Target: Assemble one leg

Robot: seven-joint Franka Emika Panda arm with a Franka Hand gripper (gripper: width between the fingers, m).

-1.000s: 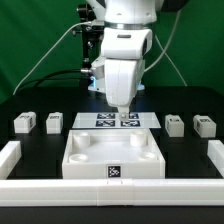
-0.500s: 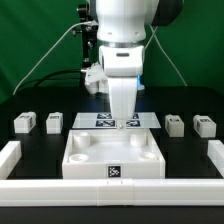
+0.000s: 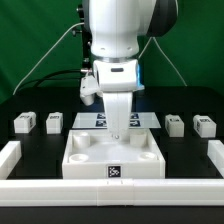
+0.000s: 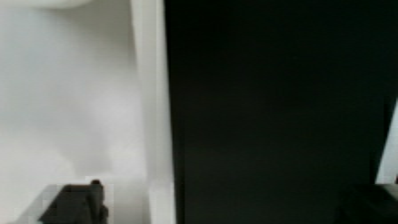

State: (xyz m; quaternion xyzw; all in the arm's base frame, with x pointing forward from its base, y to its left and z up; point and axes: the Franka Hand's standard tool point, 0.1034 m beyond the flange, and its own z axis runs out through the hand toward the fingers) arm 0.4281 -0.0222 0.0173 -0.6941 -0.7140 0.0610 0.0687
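Observation:
Four legs lie on the black table. Two are at the exterior view's left [image 3: 24, 122] [image 3: 54, 122] and two at its right [image 3: 175, 123] [image 3: 204, 125]. Each is a small white block with tag marks. The large white tabletop tray [image 3: 85, 160] lies in front, and its edge fills one side of the wrist view [image 4: 71, 100]. My gripper [image 3: 118, 135] hangs over the back edge of the tray, far from every leg. In the wrist view the gripper [image 4: 231, 205] shows dark fingertips [image 4: 71, 203] wide apart with the tray's edge between them.
The marker board [image 3: 150, 119] lies behind the tray, partly hidden by the arm. White rails [image 3: 8, 155] [image 3: 215, 155] border the work area at both sides and along the front [image 3: 60, 189]. Cables [image 3: 50, 50] hang behind the arm.
The arm has come down and forward, from above the marker board to the tray's back edge. The legs and tray have not moved.

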